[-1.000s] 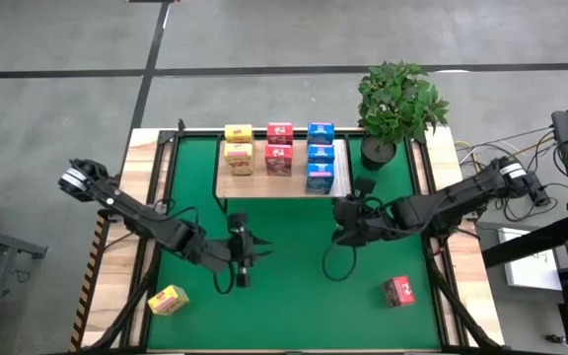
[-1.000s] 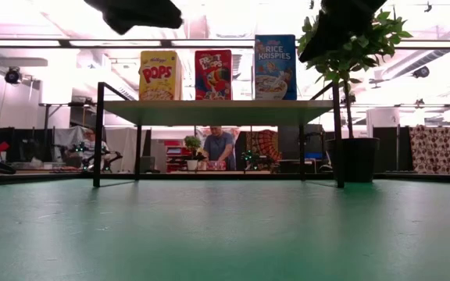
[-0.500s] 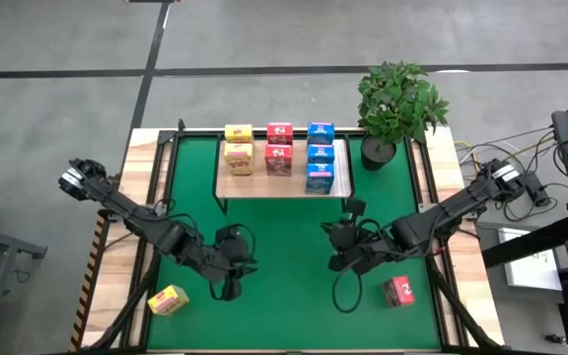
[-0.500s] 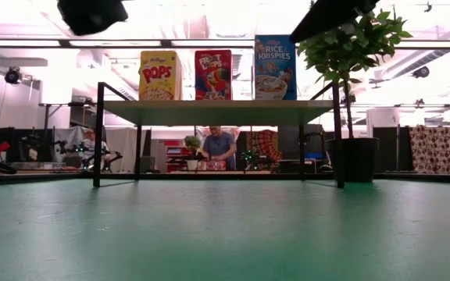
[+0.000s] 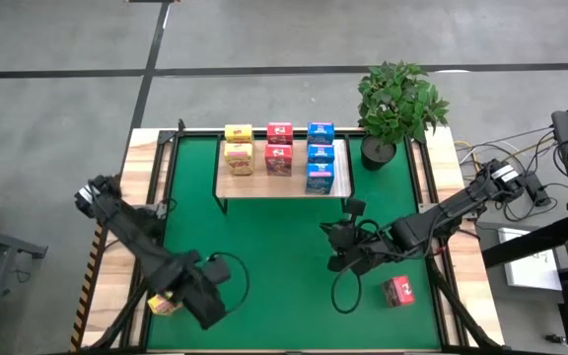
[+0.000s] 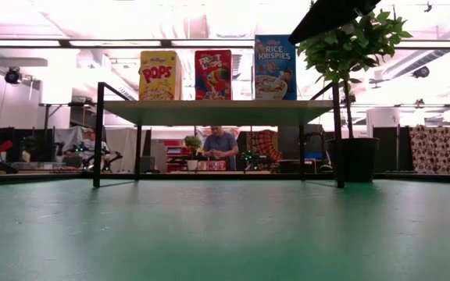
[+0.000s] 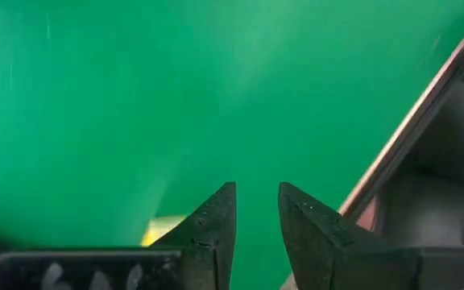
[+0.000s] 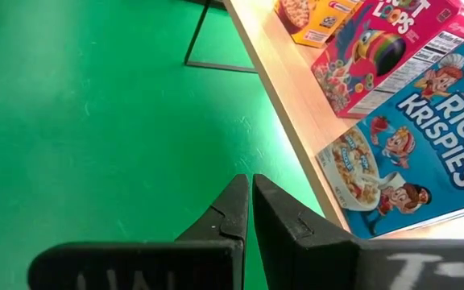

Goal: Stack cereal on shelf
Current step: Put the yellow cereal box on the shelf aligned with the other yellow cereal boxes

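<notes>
The light-wood shelf (image 5: 264,182) stands at the mat's far side. On it are two yellow boxes (image 5: 238,145), two pink-red boxes (image 5: 279,148) and three blue boxes (image 5: 320,155); the low view shows the front ones upright (image 6: 213,75). A loose yellow box (image 5: 164,301) lies near the mat's near-left corner, partly under my left arm. A loose pink-red box (image 5: 399,291) lies at the near right. My left gripper (image 5: 208,311) hovers just right of the yellow box (image 7: 161,229), fingers slightly open (image 7: 256,213). My right gripper (image 5: 338,248) is shut (image 8: 250,185) above the mat, between the shelf and the pink-red box.
A potted plant (image 5: 397,104) stands at the far right corner beside the shelf's white-strip end. Wooden table borders (image 5: 141,197) frame the green mat (image 5: 284,256). Cables loop under both arms. A person (image 6: 219,147) shows in the room beyond the table.
My left gripper has swung from the middle of the mat toward the near-left corner, ending beside the loose yellow box, and has left the low view. My right gripper moved a little toward the near edge, then kept still. No box has moved.
</notes>
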Robot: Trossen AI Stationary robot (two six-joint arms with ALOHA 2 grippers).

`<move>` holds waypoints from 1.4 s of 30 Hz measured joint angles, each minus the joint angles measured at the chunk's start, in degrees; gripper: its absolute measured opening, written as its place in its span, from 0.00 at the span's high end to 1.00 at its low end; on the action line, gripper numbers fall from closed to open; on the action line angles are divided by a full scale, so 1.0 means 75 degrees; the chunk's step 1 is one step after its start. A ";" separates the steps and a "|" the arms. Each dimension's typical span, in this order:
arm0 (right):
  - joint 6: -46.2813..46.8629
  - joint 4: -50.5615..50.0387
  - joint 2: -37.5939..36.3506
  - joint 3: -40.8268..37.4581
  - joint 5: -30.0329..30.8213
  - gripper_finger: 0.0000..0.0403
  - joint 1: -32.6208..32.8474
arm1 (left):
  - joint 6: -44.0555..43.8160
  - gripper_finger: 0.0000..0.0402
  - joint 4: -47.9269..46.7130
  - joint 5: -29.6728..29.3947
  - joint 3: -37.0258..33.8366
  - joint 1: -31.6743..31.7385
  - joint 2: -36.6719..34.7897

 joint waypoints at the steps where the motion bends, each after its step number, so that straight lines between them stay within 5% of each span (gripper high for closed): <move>1: 0.0000 0.0000 0.0000 0.0000 -0.0003 0.97 0.0000 | -0.0181 0.80 -0.0221 0.0168 0.0142 -0.0136 0.0105; 7: 0.0000 0.0006 0.0000 0.0000 -0.0015 0.97 0.0003 | -0.1627 0.68 -0.1029 0.1053 0.0564 -0.0767 0.0422; 20: 0.0000 0.0024 -0.0001 0.0000 -0.0073 0.97 0.0242 | -0.2692 0.30 -0.1801 0.1115 0.0329 -0.1999 0.0410; 42: 0.0020 0.0125 -0.0004 -0.0003 -0.0073 0.97 0.0418 | -0.3672 0.31 -0.1716 0.0499 -0.0604 -0.2587 0.0365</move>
